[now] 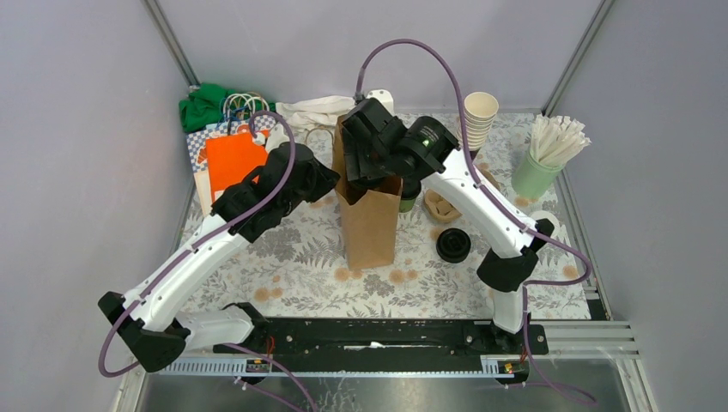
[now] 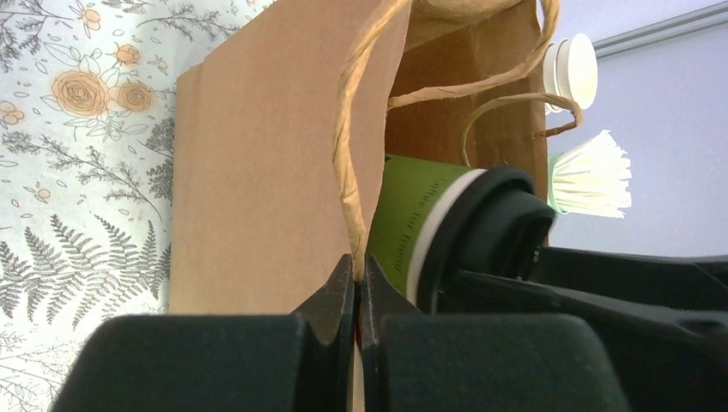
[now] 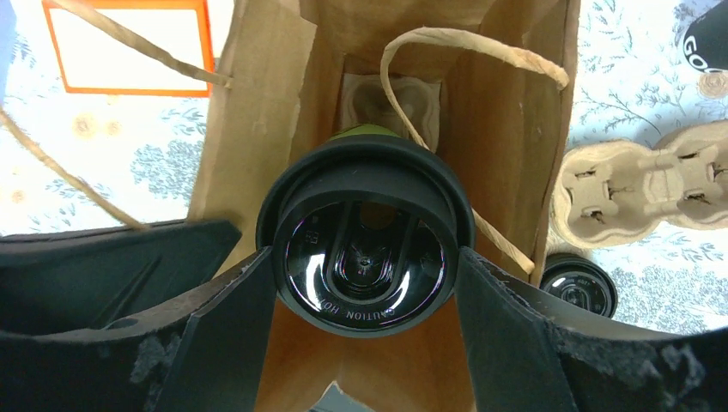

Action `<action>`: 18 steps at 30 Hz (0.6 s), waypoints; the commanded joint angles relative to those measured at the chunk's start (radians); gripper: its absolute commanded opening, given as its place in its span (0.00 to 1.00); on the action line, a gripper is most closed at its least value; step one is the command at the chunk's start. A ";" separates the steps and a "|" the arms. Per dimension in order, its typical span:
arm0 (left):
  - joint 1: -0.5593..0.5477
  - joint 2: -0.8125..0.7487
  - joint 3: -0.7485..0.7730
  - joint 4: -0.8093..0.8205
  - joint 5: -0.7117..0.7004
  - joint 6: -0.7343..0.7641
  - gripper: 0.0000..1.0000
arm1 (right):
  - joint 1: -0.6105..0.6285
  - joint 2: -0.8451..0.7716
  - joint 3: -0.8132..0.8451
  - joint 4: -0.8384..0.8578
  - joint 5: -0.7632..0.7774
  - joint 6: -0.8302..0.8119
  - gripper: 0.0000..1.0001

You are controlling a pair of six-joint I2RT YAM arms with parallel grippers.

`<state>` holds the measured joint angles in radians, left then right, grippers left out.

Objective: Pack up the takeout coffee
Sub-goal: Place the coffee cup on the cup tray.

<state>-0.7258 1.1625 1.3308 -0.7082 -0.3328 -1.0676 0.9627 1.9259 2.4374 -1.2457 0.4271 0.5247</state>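
A brown paper bag [image 1: 370,225] stands open mid-table. My left gripper [image 2: 357,264] is shut on its twine handle [image 2: 345,154] at the bag's left rim. My right gripper [image 3: 367,268] hangs over the bag's mouth, shut on a takeout coffee: a dark-green cup [image 2: 409,225] with a round black lid [image 3: 367,249]. Its fingers [image 3: 233,302] press the lid's two sides. The cup hangs partly inside the mouth of the bag. A pulp cup carrier [image 3: 391,101] lies at the bottom of the bag. In the top view the right gripper [image 1: 378,167] hides the cup.
An empty pulp carrier [image 1: 442,207] and a black lid [image 1: 453,245] lie right of the bag, with something green [image 1: 409,202] against the bag's side. Stacked cream cups [image 1: 479,117] and a pale green cup of white sticks [image 1: 541,165] stand back right. Bags and green cloth [image 1: 205,105] crowd the back left.
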 commanded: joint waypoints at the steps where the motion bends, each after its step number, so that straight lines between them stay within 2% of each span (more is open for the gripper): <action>1: -0.017 -0.045 -0.011 0.058 -0.026 -0.045 0.00 | 0.015 0.003 -0.052 -0.001 0.054 0.013 0.33; 7: -0.039 -0.052 -0.047 0.092 -0.009 -0.093 0.00 | 0.017 -0.005 -0.120 -0.005 0.065 0.026 0.33; 18: -0.076 -0.071 -0.076 0.101 -0.060 -0.134 0.00 | 0.014 0.021 -0.193 -0.014 0.006 0.042 0.34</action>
<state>-0.7925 1.1290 1.2629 -0.6621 -0.3595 -1.1633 0.9688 1.9297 2.2509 -1.2476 0.4469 0.5385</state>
